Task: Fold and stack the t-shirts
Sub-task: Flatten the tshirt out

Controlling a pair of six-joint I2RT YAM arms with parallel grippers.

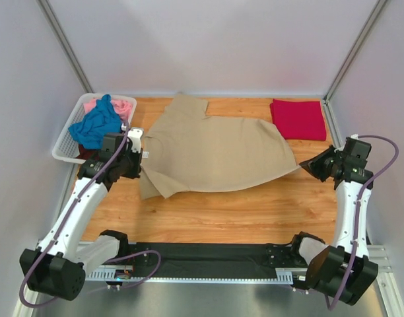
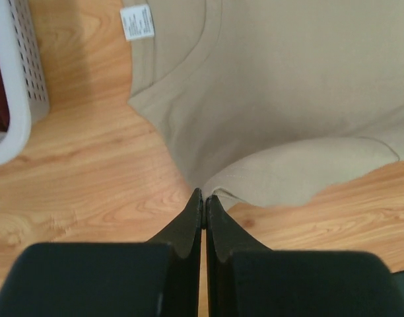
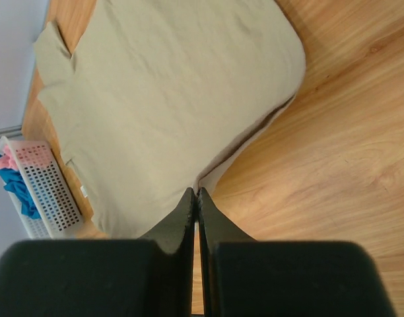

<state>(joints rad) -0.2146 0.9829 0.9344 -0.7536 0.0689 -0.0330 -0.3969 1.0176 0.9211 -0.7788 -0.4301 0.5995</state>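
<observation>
Five shirts show: one tan shirt spread across the middle of the tabletop, one red shirt folded at the far right corner, and three heaped in the single basket at the left, a blue shirt, a pink shirt and a dark shirt. Both end effectors are clenched on the tan shirt: the left end effector on its left edge near the collar, the right end effector on its right corner.

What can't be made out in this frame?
Label print on the tan shirt: too small, left wrist view.
Dark shirt in the basket: mostly under the blue shirt, top view.
How much cloth the shut left gripper and right gripper hold: hidden inside the grip, wrist views.
Red shirt: outside both wrist views.
</observation>
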